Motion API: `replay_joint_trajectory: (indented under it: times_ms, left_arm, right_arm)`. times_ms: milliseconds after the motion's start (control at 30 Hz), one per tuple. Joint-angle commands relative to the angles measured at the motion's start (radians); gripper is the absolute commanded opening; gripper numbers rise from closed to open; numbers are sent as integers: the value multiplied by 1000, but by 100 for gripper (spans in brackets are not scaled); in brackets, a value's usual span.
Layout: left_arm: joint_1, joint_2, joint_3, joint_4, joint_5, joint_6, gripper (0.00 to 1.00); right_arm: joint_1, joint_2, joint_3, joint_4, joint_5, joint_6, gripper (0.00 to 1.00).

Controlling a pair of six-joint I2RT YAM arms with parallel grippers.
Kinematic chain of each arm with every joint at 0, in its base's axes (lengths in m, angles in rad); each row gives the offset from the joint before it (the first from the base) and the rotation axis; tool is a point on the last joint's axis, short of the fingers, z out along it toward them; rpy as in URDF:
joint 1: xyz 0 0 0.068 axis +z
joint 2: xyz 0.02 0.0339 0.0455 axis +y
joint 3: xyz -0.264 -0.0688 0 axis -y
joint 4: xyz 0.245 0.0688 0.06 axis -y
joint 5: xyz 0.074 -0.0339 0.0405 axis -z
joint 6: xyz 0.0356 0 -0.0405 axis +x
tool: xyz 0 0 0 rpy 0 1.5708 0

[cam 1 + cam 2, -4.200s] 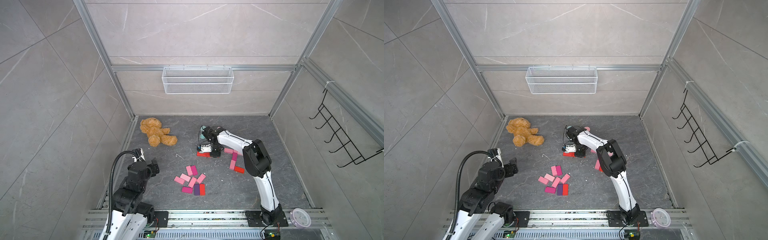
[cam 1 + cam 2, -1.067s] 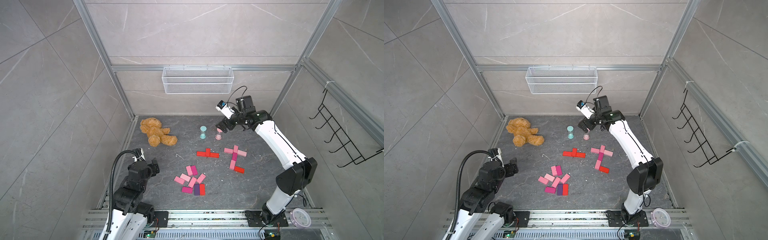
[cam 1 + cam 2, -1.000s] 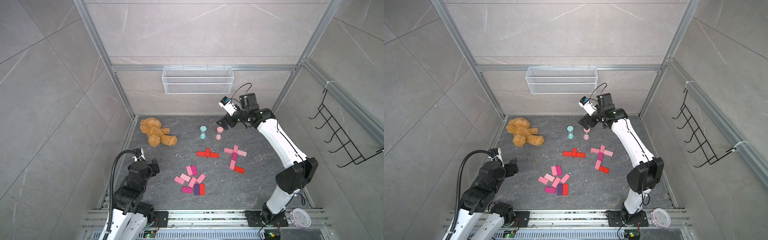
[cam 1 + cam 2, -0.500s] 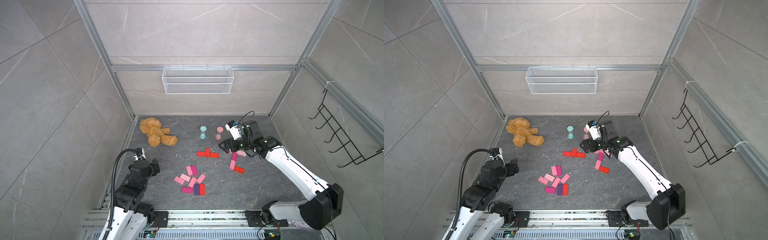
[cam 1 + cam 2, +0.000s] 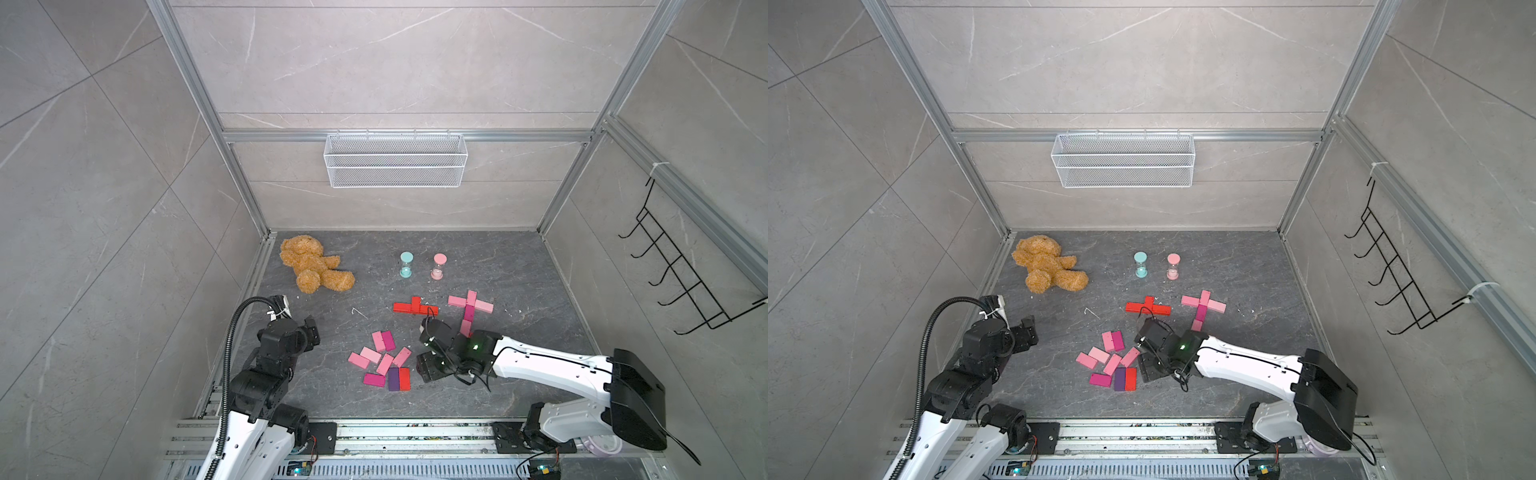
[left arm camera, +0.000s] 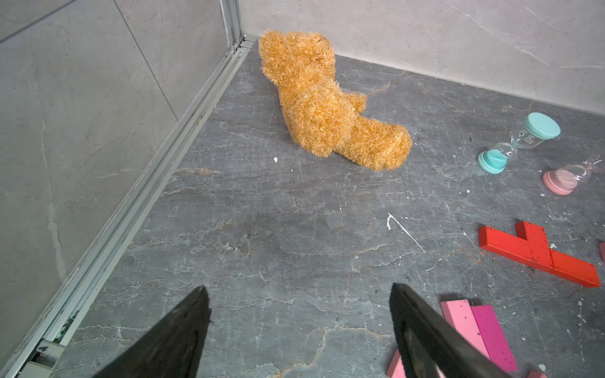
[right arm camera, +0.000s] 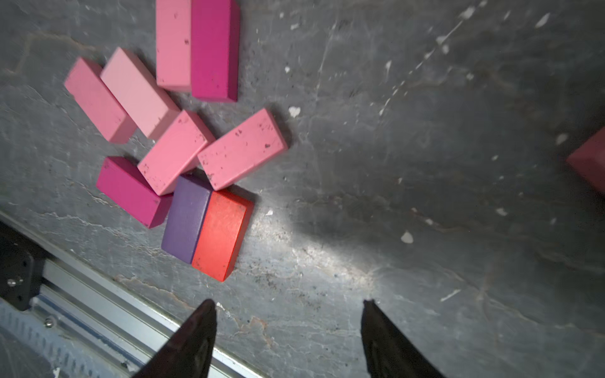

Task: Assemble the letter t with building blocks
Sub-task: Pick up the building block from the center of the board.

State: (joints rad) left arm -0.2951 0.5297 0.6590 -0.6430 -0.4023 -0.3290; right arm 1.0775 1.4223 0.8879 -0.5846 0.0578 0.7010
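Right wrist view, Sam: why do the right gripper (image 7: 288, 304) jaws hang spread and empty over bare surface (image 7: 425, 163) instead of over a brick?

My guess, Lee, is that it is lining up on the loose building blocks (image 7: 178, 150). The red block (image 7: 221, 234) lies nearest the jaws, at the pile's edge and flush against the purple block (image 7: 188, 217). A grip across its width would meet the purple one, so the short ends look like the freer way in.

Why red?

Both top views show a red figure (image 5: 415, 307) lying flat, a row with one stub. Beside it is a pink cross (image 5: 469, 307) whose magenta stem runs toward the right arm, which hides its lower end. The red one looks unfinished to me, so a red piece would suit.

And the left gripper (image 6: 298, 289)?

Its jaws are parted and hold nothing. It sits over open surface near the wall, well apart from the teddy bear (image 6: 320, 98) and the pile, probably just out of the way.
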Motion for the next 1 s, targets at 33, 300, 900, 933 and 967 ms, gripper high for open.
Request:
replay_joint_trajectory:
  times_ms: [33,300,900,933,967]
  left_arm:
    - [-5,-4,15,20,-21,-10,88]
    - [-4,-10,16,19,-20,-4,88]
    - [-5,-14,14,19,-20,-5,88]
    - [-5,-14,16,19,-18,-5,88]
    - [-4,-14,17,18,-19,-4,88]
  right_arm:
    - [82,126,44,0,79,154,70]
    - [121,248,79,77,76,215,61]
    - [121,349,171,32,68,216,52]
    - [121,352,173,23,71,220,51]
    - [120,354,174,17,75,225,49]
